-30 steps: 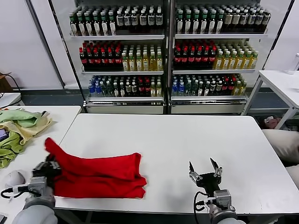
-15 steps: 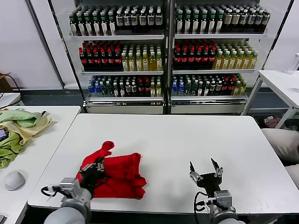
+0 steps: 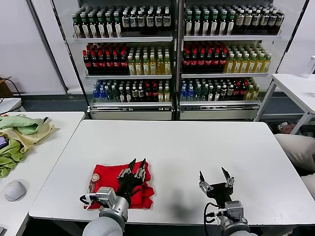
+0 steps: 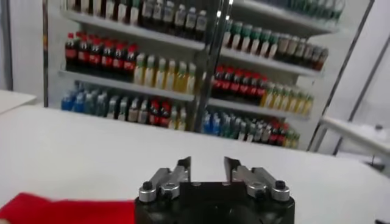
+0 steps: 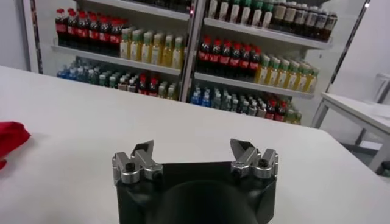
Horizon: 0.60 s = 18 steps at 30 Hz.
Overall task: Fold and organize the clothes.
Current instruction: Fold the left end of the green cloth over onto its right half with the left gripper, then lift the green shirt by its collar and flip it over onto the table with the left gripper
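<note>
Under left end effector (image 3: 137,165), red clothes (image 3: 106,177) partly hidden

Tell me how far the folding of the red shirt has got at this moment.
Done: the bright red fabric T-shirt lies folded into a compact bundle on the white table, a patch of print showing at one edge. In hand: nothing; the left gripper stands open over the bundle, holding no cloth. The right gripper waits open, apart from it. Left: tidying or placing the bundle, probably.
</note>
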### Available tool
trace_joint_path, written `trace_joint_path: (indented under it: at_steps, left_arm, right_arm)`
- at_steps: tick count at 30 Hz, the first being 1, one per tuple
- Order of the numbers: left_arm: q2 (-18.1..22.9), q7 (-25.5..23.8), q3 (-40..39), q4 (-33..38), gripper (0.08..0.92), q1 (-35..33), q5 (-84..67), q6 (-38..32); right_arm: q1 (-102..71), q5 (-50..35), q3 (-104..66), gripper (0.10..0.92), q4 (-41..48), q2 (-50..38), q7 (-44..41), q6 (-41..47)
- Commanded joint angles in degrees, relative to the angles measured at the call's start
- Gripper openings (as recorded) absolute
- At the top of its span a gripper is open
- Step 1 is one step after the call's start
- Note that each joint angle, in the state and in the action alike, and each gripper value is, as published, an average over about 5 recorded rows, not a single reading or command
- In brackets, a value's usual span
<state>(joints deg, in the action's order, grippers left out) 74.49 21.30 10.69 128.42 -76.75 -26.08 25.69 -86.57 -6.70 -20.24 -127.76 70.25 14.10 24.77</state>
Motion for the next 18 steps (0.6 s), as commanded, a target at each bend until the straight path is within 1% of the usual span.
trace_joint_path:
  at_steps: [1,2,4,7,10,13,18]
  left_arm:
    - [-12.06,-4.80,23.28,3.18,0.515,-7.47,3.25,-3.59]
    - [-12.82,-5.56,25.29,0.77,0.541,-8.99,4.53,-3.43]
    - [-13.04,-6.11,26.27,-3.57,0.601,-10.76,6.44,-3.00]
    - [-11.68,-6.71,24.64,-8.70,0.688,-11.46,7.39,-2.80]
    - [-9.44,-10.57,23.25,-14.46,0.769,-10.21,7.84,-4.26]
    - [-7.75,-14.14,22.93,-18.90,0.813,-8.87,6.29,-5.29]
    - [-7.62,-15.19,24.36,-18.68,0.822,-9.13,0.81,-4.47]
  right_arm:
    - [0.28,-0.03,0.26,0.823,0.26,0.00,-0.10,-0.21]
    - [0.35,-0.04,0.27,0.823,0.39,0.04,-0.13,-0.27]
    - [0.40,-0.06,0.23,0.823,0.64,0.02,-0.18,-0.40]
    - [0.32,-0.08,0.07,0.823,0.91,-0.09,-0.23,-0.57]
    - [0.09,-0.07,-0.11,0.823,0.84,-0.02,-0.24,-0.67]
    - [-0.35,-0.07,-0.17,0.823,0.30,0.47,-0.21,-0.69]
    - [-1.08,-0.04,-0.37,0.823,-0.20,0.88,-0.20,-0.97]
